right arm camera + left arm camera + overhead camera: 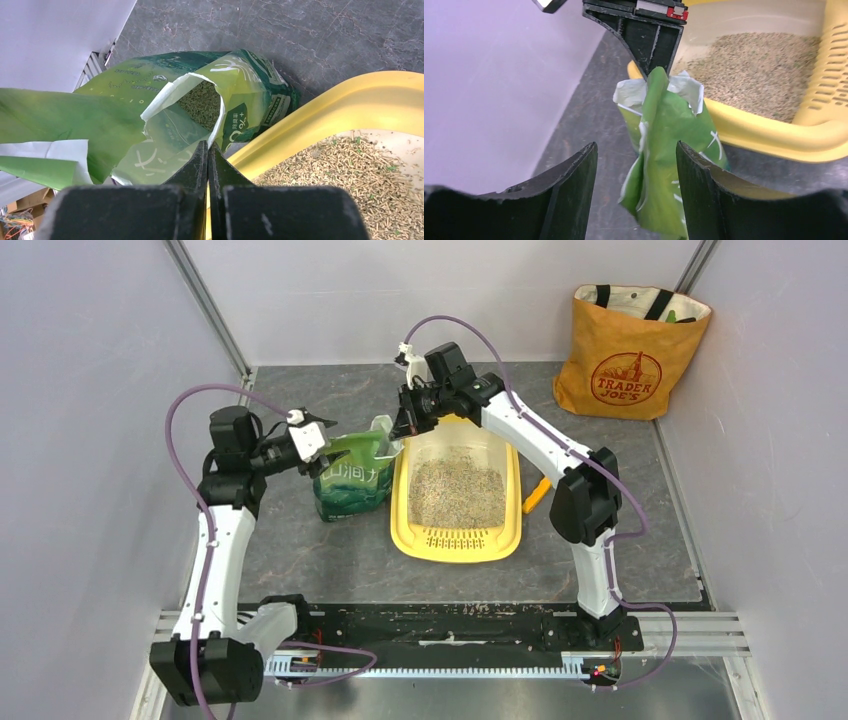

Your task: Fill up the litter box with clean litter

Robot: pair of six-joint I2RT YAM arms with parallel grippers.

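The litter box (402, 525) sits in the middle of the table (320, 560), its grated end towards the arm bases. Its floor is largely covered by a layer of clean litter (458, 490), with pale plastic showing at the far end. The green bag (350, 480) stands just beside the box's left wall with its mouth up and open, and more granules can be seen inside it from the right wrist view. The right gripper (207, 150) is pressed together on the lip of the bag's mouth, so the film is pinched between its fingers. The left gripper (636, 150) is held with its fingers spread and the bag's crumpled side between them; a gap is seen on at least one side, so no grip is judged there. The step in hand is judged to be a change of hold on the bag, either between pours or at the end of pouring; which one cannot be told. If more litter is wanted, the bag must be raised, its mouth brought over the rim and its base tipped up. Support from the left gripper lower down is likely needed, since a thin pinch on slack film may slip. If the fill is deemed enough, the bag need only be set clear of the box.
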